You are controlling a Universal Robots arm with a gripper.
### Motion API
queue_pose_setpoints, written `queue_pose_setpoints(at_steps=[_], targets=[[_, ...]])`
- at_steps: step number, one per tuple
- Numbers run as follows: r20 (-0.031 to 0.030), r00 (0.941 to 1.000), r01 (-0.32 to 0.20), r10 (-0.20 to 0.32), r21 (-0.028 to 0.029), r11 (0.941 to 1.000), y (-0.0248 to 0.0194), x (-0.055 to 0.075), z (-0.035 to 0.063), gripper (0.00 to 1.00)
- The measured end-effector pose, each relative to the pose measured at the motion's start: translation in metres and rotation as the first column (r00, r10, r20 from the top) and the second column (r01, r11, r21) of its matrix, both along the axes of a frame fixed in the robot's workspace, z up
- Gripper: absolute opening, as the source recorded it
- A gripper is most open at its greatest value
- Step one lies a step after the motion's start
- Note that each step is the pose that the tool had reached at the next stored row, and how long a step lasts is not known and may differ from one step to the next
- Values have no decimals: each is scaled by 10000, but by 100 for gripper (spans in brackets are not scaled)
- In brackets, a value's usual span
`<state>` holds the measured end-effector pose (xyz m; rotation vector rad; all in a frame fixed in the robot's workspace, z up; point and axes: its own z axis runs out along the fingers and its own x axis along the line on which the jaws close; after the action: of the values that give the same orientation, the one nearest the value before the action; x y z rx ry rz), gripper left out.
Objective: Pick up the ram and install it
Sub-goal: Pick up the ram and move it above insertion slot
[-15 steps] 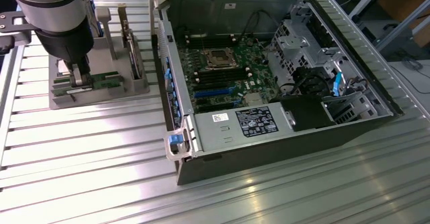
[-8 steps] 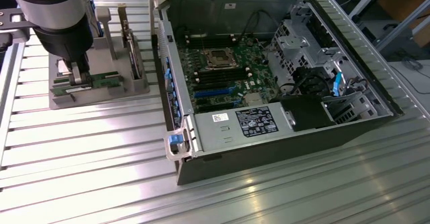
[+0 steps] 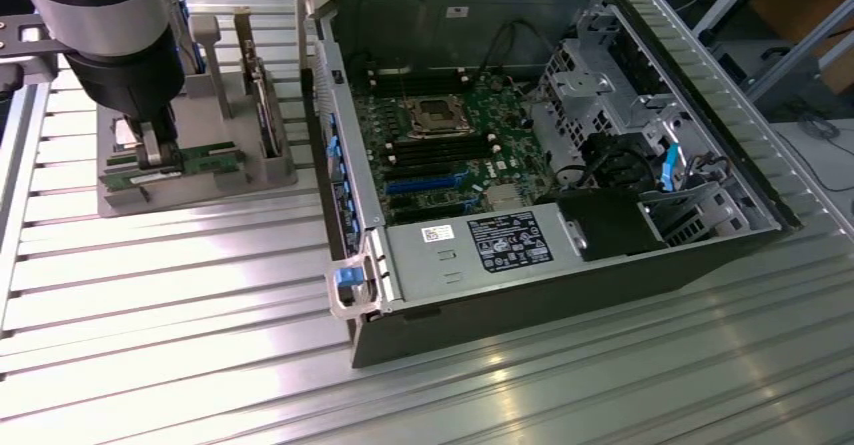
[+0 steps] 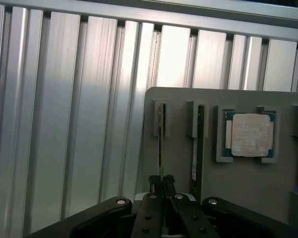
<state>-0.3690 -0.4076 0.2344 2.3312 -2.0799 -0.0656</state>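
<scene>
ribbed aluminium table (image 3: 174, 305) under tray (image 3: 200, 191) with ram (image 3: 203, 156)

Ribbed aluminium table (image 3: 200, 305) is lying open across the exterior frame's lower left. At upper left, a spare green circuit-board stick (image 4: 197, 144) is standing just beside the thin green ram (image 4: 160, 144) that the black gripper (image 3: 158, 160) is pinching, and an upright expansion card (image 3: 271, 115) is rising close by. The open black computer case (image 3: 561, 290) is walling off the centre.

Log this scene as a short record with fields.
pincer: shut on the ram's edge
ram: on edge in its holder slot, not lifted
second ram: in the neighbouring slot, untouched
processor chip: flat in a holder recess
holder: grey, on ribbed metal table
computer case: open, to the exterior view's right of holder
</scene>
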Motion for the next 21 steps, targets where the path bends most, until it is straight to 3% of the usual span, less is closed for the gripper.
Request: queue_pose_setpoints(at_steps=[21], targets=[[0,10000,0,0,0,10000,0,0,56,12]])
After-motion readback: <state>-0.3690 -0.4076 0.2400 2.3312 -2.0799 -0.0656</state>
